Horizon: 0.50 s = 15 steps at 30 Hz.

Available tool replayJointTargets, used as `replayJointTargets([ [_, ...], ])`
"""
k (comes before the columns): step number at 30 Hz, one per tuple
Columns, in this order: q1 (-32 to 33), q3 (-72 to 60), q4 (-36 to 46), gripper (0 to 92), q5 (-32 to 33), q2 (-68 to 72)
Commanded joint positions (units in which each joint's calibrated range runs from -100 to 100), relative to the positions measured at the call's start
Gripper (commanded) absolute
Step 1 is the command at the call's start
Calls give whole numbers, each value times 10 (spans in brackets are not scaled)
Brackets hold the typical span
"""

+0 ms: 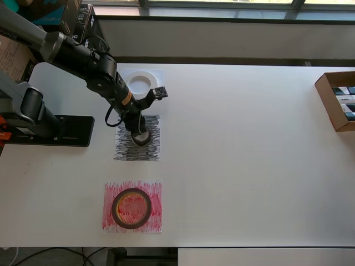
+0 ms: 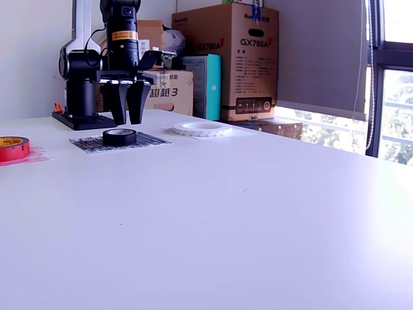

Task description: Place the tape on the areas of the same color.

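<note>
Black tape [image 2: 119,136] lies on black sheet [image 2: 119,142], frame's left; fingers [image 2: 128,103] spread just above it, holding nothing. White, red rolls already matched. Last placement looks finished; next likely straight lift clear.

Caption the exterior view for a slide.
Open gripper above black tape on the black-scribbled sheet.
</note>
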Motion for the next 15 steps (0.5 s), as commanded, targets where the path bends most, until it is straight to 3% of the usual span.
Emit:
replayJointTargets([
  [1, 2, -31, 1, 467, 1, -30],
  [15, 35, -23, 7, 465, -17, -404],
])
